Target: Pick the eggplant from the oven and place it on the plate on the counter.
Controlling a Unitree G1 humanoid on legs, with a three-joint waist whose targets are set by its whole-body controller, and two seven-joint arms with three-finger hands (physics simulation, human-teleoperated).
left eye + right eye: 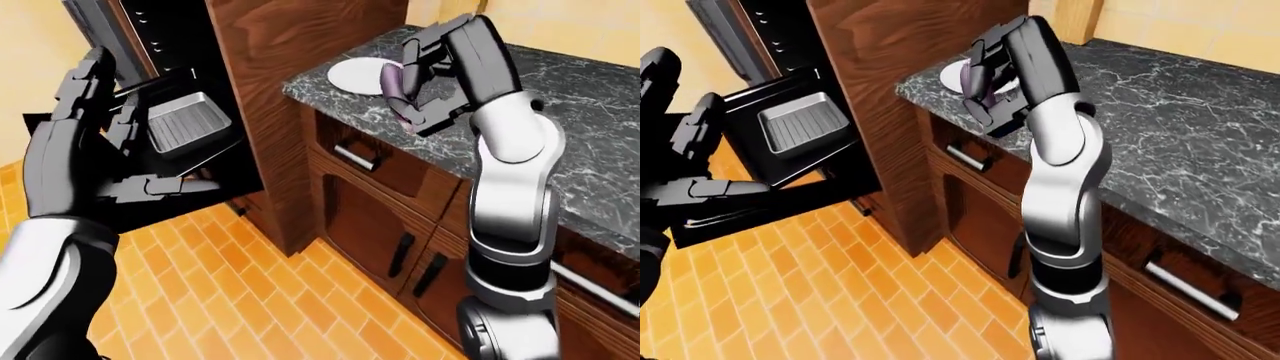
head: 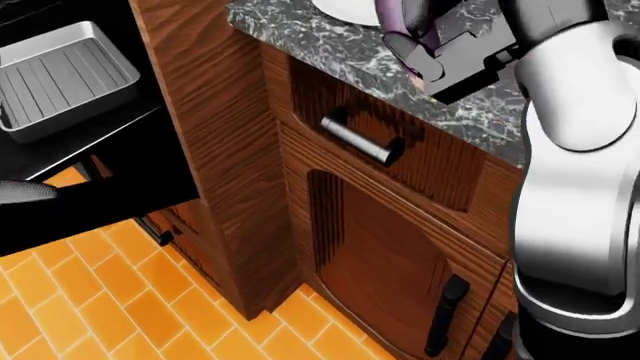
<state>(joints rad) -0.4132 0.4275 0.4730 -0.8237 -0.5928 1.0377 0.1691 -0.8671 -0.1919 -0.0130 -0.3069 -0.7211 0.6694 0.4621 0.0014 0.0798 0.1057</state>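
My right hand (image 1: 420, 82) is shut on the purple eggplant (image 1: 394, 88) and holds it above the dark marble counter (image 1: 590, 120), just right of the white plate (image 1: 355, 75). The eggplant also shows in the head view (image 2: 395, 22) and in the right-eye view (image 1: 978, 84). My left hand (image 1: 95, 142) is open and empty at the left of the left-eye view, in front of the open oven (image 1: 170, 90). A grey ridged tray (image 1: 187, 121) lies empty on the oven rack.
The oven's black door (image 2: 100, 202) hangs open low at the left. A tall wooden cabinet panel (image 1: 290, 135) stands between oven and counter. Drawers with metal handles (image 2: 362, 140) and dark cabinet doors sit under the counter. Orange tiled floor (image 1: 260, 300) lies below.
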